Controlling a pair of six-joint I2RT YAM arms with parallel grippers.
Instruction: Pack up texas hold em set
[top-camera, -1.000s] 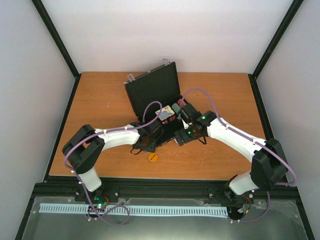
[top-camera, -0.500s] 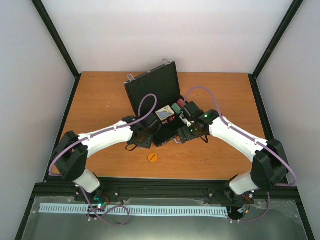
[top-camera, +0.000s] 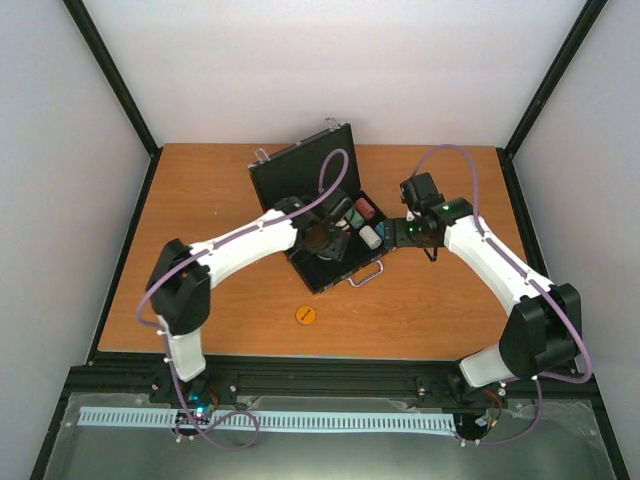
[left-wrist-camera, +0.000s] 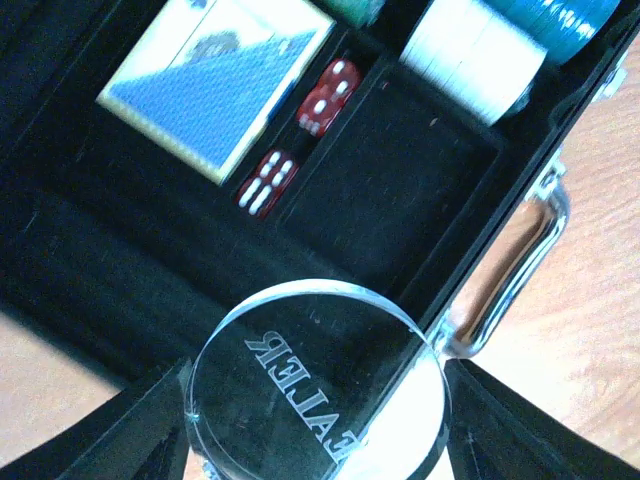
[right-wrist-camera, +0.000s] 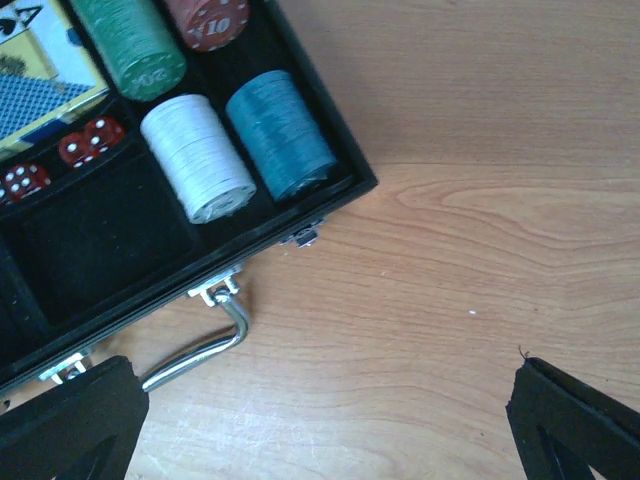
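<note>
Clear disc (left-wrist-camera: 320, 385) now over diagonally set briefcase (top-camera: 300, 185)

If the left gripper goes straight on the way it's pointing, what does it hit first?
Its clear disc would probably land inside the open case, near the empty compartment beside the dice; depth is unclear.

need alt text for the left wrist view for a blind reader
The left claw holds an engraved clear disc over an open black briefcase. Inside lie a blue-white card box, red dice, white and blue chip stacks and an empty compartment; its silver handle lies over the wooden table.
</note>
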